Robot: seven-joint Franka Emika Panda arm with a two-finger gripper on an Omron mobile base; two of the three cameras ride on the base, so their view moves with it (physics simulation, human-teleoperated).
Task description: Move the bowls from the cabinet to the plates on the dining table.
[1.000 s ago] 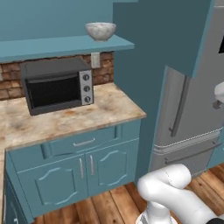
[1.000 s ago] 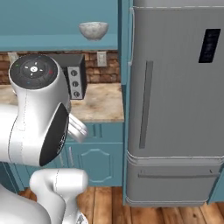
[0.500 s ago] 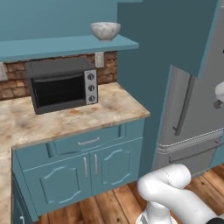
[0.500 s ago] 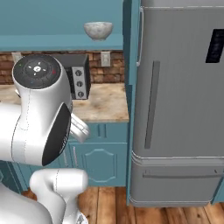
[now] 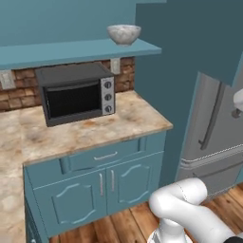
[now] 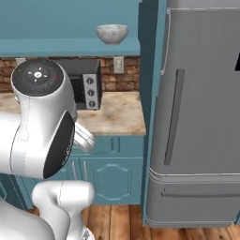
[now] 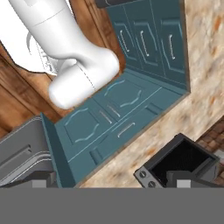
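Note:
A grey-white marbled bowl (image 5: 123,33) (image 6: 112,33) stands upright on the cabinet's teal shelf (image 5: 71,51) (image 6: 70,47), above the counter's right end. My gripper (image 7: 111,180) is open, its two dark fingertips (image 7: 42,177) far apart with nothing between them. It looks down from high up at the low teal units and the counter, well away from the bowl. The plates and the dining table are out of view.
A black and silver microwave (image 5: 76,92) (image 6: 86,86) (image 7: 179,166) sits on the beige stone counter (image 5: 104,128) below the shelf. Low teal units (image 5: 95,185) front the counter. A tall steel fridge (image 6: 201,117) (image 5: 213,133) stands to the right. The floor is wood (image 5: 123,228).
The whole scene has slid rightward in both base views, so the base has driven. The bowl stays on its shelf and the gripper stays open.

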